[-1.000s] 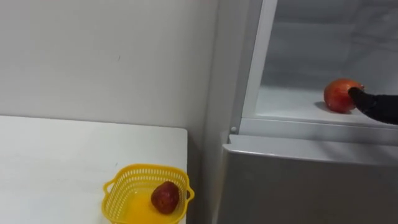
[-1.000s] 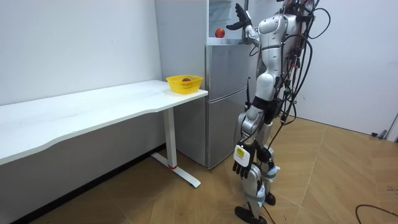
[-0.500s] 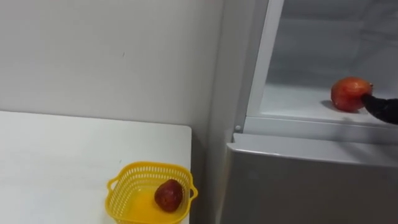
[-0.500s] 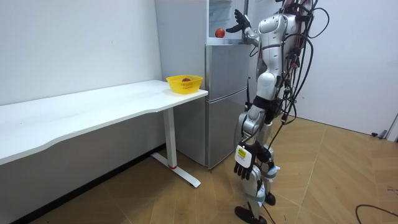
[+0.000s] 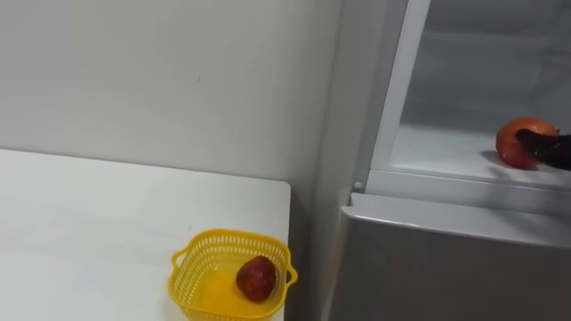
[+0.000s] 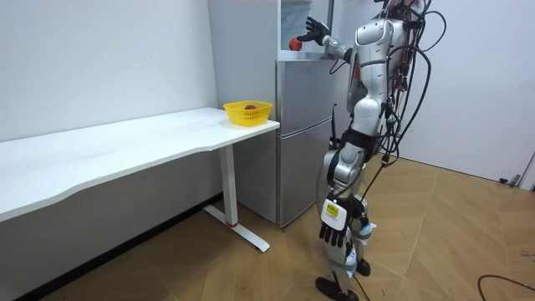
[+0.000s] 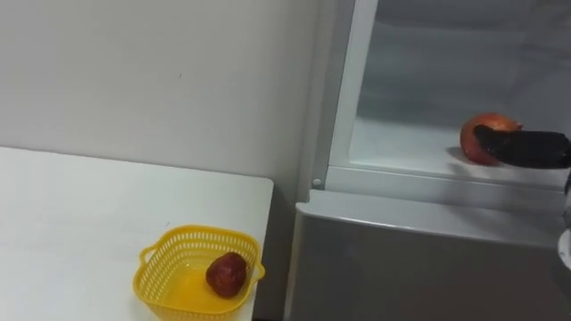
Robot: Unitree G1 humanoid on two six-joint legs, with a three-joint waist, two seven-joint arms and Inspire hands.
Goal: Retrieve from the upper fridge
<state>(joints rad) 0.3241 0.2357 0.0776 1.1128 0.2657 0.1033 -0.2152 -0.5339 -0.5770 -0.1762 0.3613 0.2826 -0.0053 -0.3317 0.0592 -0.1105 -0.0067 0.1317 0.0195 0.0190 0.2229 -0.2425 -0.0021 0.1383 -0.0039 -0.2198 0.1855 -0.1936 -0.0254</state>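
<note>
Item: red fruit point(image 7: 478, 140), round. It lay on the white shelf point(image 7: 393, 143) of the open upper fridge compartment, near the front edge. It was in the same spot as a second before.

Right hand point(image 7: 528, 149): reached into the compartment from the right. Its dark fingers lay straight across the near right side of the red fruit, touching it but not curled round it. In the room view they were spread. A second earlier only the fingertips met the fruit's right edge, and the hand had since moved further onto the fruit.

Left hand point(image 6: 333, 235): hung beside the leg with its fingers slack, holding nothing, as before.

Fridge point(image 7: 419, 267): grey, lower door closed. It stood just beside the end of the white surface point(image 7: 71, 223).

Yellow basket point(image 7: 192, 234): stood on the surface near the corner next to the fridge and held one dark red fruit point(image 7: 226, 273). Neither had moved.

Stance: the robot stood upright facing the fridge. Its upper body was a little farther from the fridge than a second before, and the head camera had shifted.
</note>
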